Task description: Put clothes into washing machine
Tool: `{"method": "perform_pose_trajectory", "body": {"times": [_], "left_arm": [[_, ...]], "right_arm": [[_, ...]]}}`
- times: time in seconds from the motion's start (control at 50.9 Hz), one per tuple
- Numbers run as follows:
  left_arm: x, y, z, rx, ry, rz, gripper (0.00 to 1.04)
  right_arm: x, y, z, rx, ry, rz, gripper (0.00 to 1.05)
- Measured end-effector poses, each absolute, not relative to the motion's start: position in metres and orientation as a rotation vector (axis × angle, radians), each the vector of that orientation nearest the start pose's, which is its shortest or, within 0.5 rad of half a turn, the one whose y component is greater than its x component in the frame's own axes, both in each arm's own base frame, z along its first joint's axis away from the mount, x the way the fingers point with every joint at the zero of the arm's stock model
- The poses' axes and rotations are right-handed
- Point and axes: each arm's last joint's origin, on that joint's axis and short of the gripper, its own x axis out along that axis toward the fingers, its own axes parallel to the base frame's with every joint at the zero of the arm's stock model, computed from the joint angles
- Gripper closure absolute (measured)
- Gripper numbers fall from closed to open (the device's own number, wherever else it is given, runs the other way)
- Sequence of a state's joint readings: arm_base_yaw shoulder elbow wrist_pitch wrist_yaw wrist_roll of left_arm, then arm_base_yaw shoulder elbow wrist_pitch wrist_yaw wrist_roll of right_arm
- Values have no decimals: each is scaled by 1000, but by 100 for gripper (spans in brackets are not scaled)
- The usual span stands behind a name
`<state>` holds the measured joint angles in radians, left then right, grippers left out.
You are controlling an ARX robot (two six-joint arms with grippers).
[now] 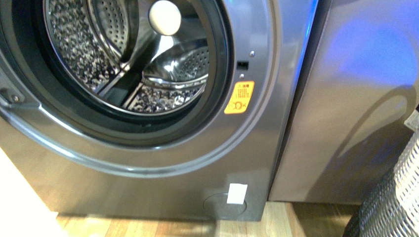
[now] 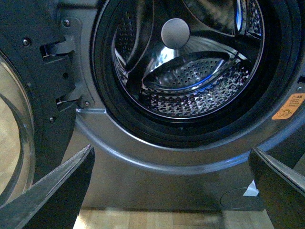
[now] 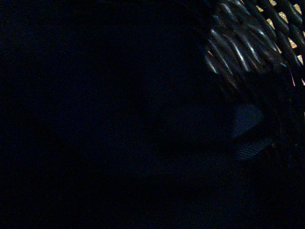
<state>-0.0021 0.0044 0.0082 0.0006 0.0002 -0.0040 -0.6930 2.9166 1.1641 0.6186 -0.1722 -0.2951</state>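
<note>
The silver-grey washing machine (image 1: 148, 187) fills the front view, with its porthole open onto the perforated steel drum (image 1: 133, 54) and a yellow warning sticker (image 1: 239, 98) to the right of the gasket. The drum holds nothing that I can see. In the left wrist view the machine (image 2: 157, 186) faces me, drum (image 2: 190, 81) above. My left gripper (image 2: 174, 191) is open and holds nothing; its dark fingers (image 2: 57, 191) stand wide apart in front of the lower panel. The right wrist view is dark. The dark blue clothes show there, in the basket. Neither arm shows in the front view.
The glass door (image 2: 19, 119) hangs open beside the porthole's hinge side. A silver-grey cabinet (image 1: 356, 98) adjoins the machine on the right, and a grey woven basket (image 1: 395, 197) stands at the lower right. Wooden floor (image 1: 148, 228) runs below. A white label (image 1: 237, 193) hangs on the lower panel.
</note>
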Motion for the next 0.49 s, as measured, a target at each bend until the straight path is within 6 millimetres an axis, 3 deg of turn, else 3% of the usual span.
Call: {"method": "perform_pose_trajectory", "body": {"times": [0.491], "left_arm": [[97,0,166,-4,-4,-2,7]], "right_arm": [[252,-213,-184,246,1069,-310,7]]}}
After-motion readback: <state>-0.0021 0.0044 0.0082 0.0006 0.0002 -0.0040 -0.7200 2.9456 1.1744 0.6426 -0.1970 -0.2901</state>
